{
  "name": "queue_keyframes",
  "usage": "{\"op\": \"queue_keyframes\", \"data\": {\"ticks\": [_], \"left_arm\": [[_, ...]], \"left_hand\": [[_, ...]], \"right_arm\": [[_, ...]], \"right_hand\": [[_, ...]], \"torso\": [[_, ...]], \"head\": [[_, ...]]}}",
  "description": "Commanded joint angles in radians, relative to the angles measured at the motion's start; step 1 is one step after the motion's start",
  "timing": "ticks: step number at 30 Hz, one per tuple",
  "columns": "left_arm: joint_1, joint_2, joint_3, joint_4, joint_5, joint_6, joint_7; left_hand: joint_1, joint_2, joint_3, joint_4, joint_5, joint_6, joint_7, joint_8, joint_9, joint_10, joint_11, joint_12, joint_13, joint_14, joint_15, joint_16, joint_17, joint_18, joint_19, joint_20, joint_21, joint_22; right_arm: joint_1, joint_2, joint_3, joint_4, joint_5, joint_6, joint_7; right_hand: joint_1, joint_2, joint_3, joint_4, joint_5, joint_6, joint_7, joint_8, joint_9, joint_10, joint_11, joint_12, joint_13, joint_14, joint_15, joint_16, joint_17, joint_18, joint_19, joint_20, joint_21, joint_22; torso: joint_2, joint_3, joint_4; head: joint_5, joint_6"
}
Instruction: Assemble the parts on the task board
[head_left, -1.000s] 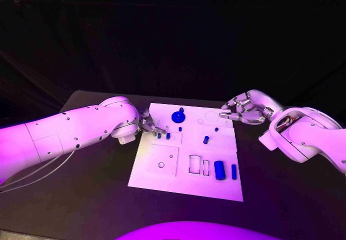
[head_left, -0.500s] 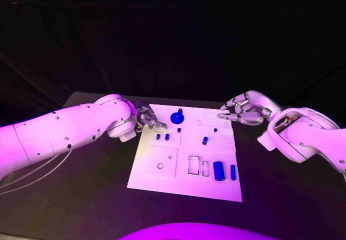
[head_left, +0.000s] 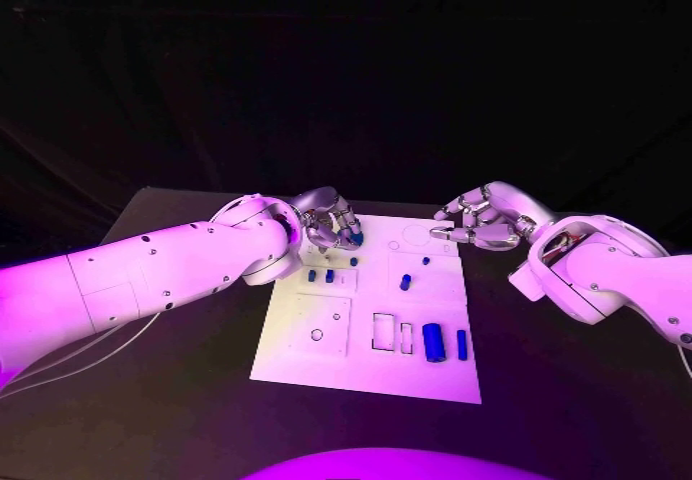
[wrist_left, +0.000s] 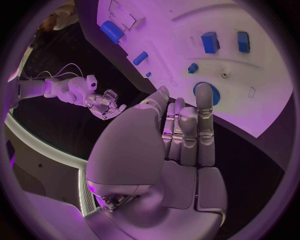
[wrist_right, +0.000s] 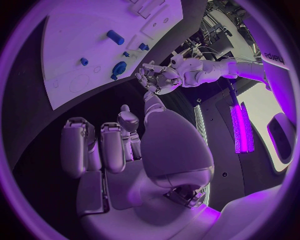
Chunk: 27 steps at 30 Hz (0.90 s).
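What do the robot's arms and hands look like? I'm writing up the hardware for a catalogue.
Both arms have smooth, rounded white shells dotted with small dark screws. Thin pale cables hang beneath the left arm. The left hand and right hand are silver metal with segmented, jointed fingers and flat palm plates.

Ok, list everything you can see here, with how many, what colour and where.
Table: one, black, under everything.
Task board: one, white, middle of the table.
Blue gear: one, at the board's far end, by the left hand's fingertips.
Small blue blocks: two, side by side on the board's left half.
Blue pegs: two, small, mid-board towards the right.
Large blue cylinder: one, near right part of the board.
Slim blue bar: one, just right of the cylinder.
Left hand: one, silver, over the board's far left corner, holding nothing visible.
Right hand: one, silver, fingers curled, at the board's far right corner.
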Motion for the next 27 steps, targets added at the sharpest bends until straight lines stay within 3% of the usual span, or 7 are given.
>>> {"op": "queue_keyframes", "data": {"ticks": [1,12,17,27], "left_arm": [[-0.001,0.017,-0.003,-0.019,-0.157,-0.01,0.064],[-0.01,0.071,-0.008,-0.075,-0.267,0.095,0.006],[-0.017,0.084,-0.009,-0.095,-0.286,0.131,-0.012],[-0.024,0.103,-0.009,-0.121,-0.296,0.142,-0.015]], "left_hand": [[0.0,-0.015,0.012,-0.001,0.0,0.023,-0.002,-0.017,-0.018,0.01,-0.001,-0.015,-0.024,0.03,-0.003,0.057,0.038,-0.011,0.026,-0.003,0.043,0.052],[-0.008,-0.032,0.048,-0.01,-0.001,0.085,-0.004,-0.067,-0.062,0.018,0.008,-0.097,-0.118,0.076,0.002,0.163,0.093,-0.033,0.085,0.0,0.162,0.194],[-0.016,-0.035,0.055,-0.014,-0.001,0.103,-0.002,-0.081,-0.071,0.023,0.011,-0.123,-0.145,0.082,0.005,0.18,0.097,-0.037,0.094,0.002,0.186,0.222],[-0.016,-0.033,0.066,-0.021,-0.001,0.131,0.0,-0.091,-0.078,0.038,0.012,-0.145,-0.169,0.084,0.006,0.19,0.094,-0.041,0.103,0.004,0.211,0.254]], "right_arm": [[-0.001,0.002,0.0,0.0,-0.007,0.003,0.009],[-0.002,0.004,0.0,0.0,-0.007,0.003,0.01],[-0.003,0.004,0.0,0.0,-0.007,0.003,0.011],[-0.003,0.005,0.0,0.001,-0.007,0.003,0.012]], "right_hand": [[0.002,0.007,-0.005,0.0,0.006,-0.006,0.001,0.007,0.002,-0.01,0.001,-0.004,-0.003,0.042,-0.005,-0.008,-0.002,0.02,-0.007,0.0,-0.007,0.111],[0.002,0.007,-0.005,0.0,0.006,-0.006,0.001,0.007,0.002,-0.012,0.001,-0.006,-0.005,0.041,-0.005,-0.009,-0.003,0.02,-0.007,0.0,-0.008,0.111],[0.002,0.007,-0.005,0.0,0.006,-0.006,0.001,0.007,0.002,-0.012,0.001,-0.006,-0.005,0.041,-0.005,-0.009,-0.003,0.02,-0.007,0.0,-0.008,0.111],[0.003,0.008,-0.006,0.001,0.006,-0.007,0.001,0.007,0.002,-0.012,0.001,-0.008,-0.006,0.041,-0.005,-0.01,-0.004,0.02,-0.008,0.0,-0.01,0.11]], "torso": [[0.0,0.0001,0.0015],[-0.001,-0.0004,0.001],[-0.001,-0.0003,0.0015],[0.0,-0.0007,0.0011]], "head": [[-0.003,0.002],[-0.005,0.004],[-0.007,0.003],[-0.009,0.003]]}}
